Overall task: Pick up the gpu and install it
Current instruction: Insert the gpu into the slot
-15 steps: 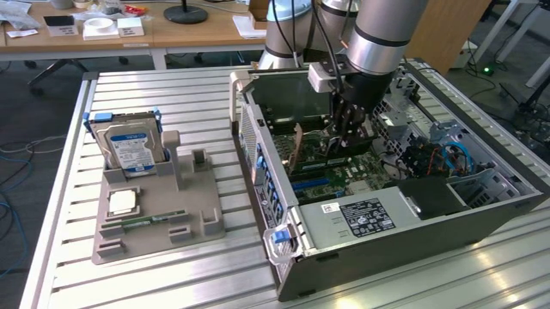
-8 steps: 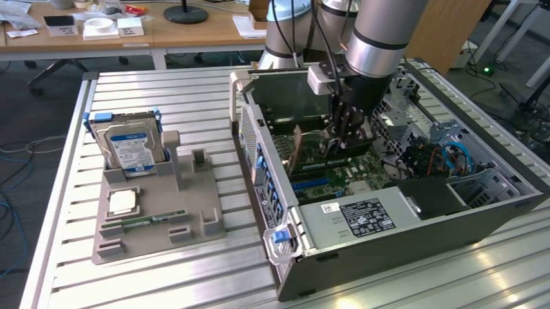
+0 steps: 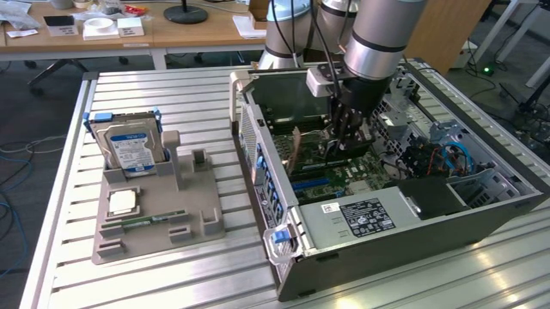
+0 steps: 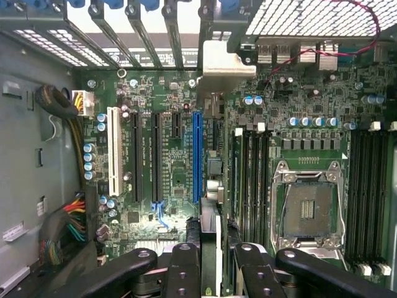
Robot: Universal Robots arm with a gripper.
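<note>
The gripper [image 4: 209,264] is clamped on the gpu [image 4: 213,186], which hangs on its thin edge right below it, so it can push down into the blue slot [image 4: 197,155] just beside it.

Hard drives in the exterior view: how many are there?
1: the hard drive stands upright in the grey holder, at the exterior view's left. The computer case may hide others.
</note>
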